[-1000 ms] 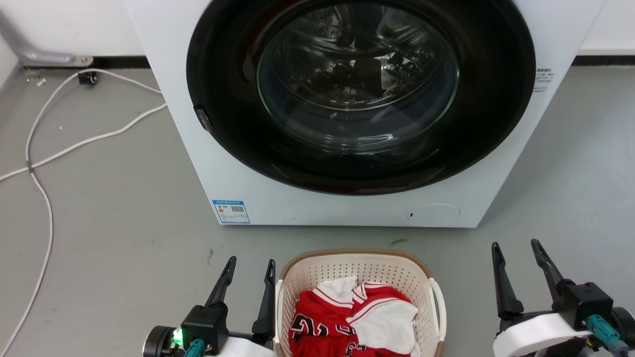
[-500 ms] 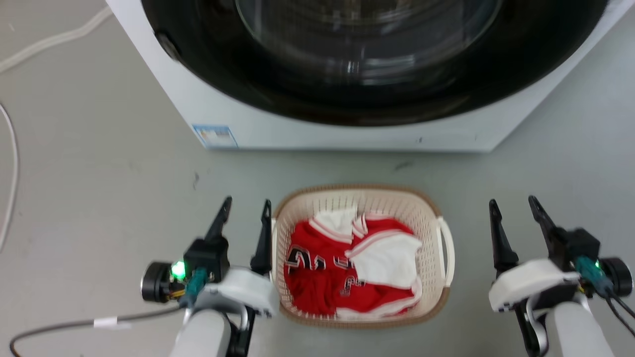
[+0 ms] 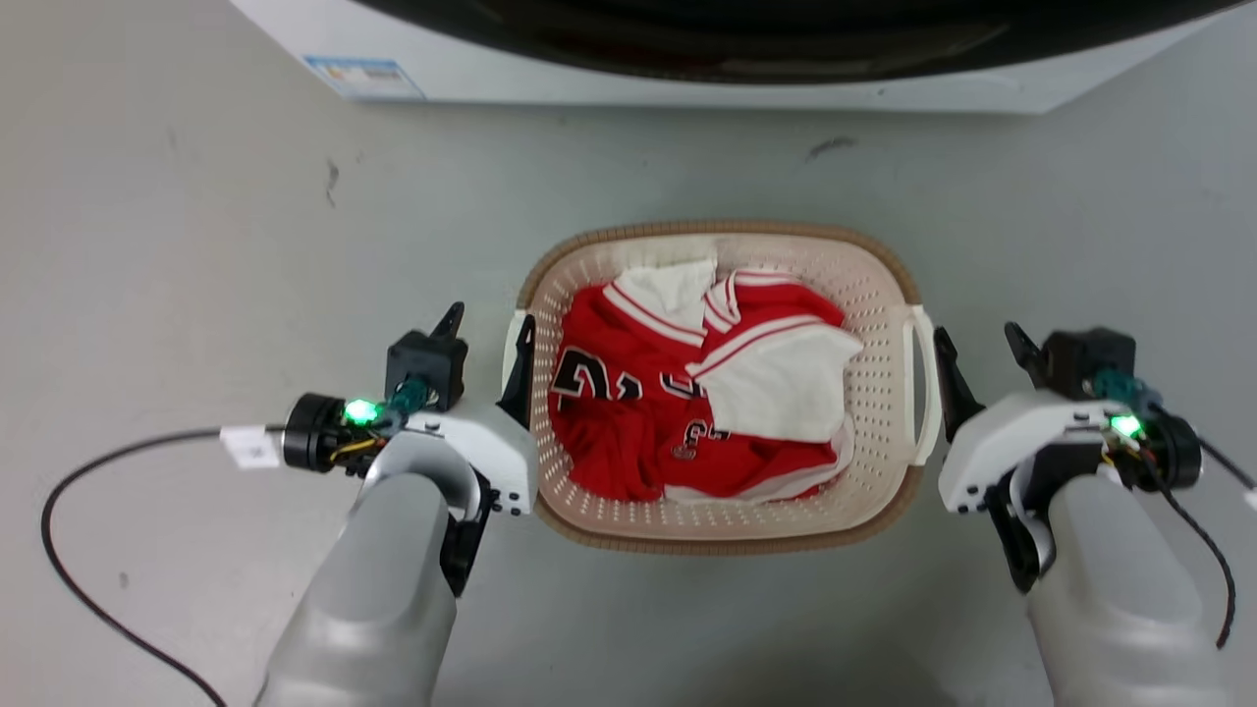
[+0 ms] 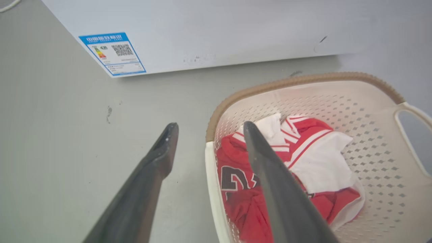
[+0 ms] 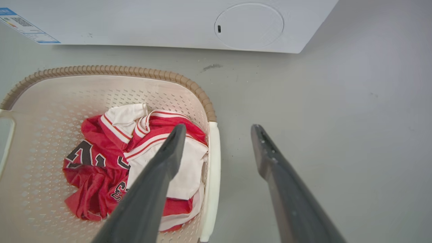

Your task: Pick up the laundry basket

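Your left gripper (image 3: 489,322) spread, right gripper (image 3: 977,339) spread, each flanking laundry basket (image 3: 722,232) at side handles (image 3: 923,383); contact unclear. Basket on grey floor (image 3: 196,245) between them, red jersey (image 3: 628,412) inside. Washing machine (image 3: 687,90) just beyond; black cable (image 3: 59,535) trails left.

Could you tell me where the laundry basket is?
Head view: the cream perforated plastic laundry basket sits between the left gripper and right gripper, before the white washing machine.
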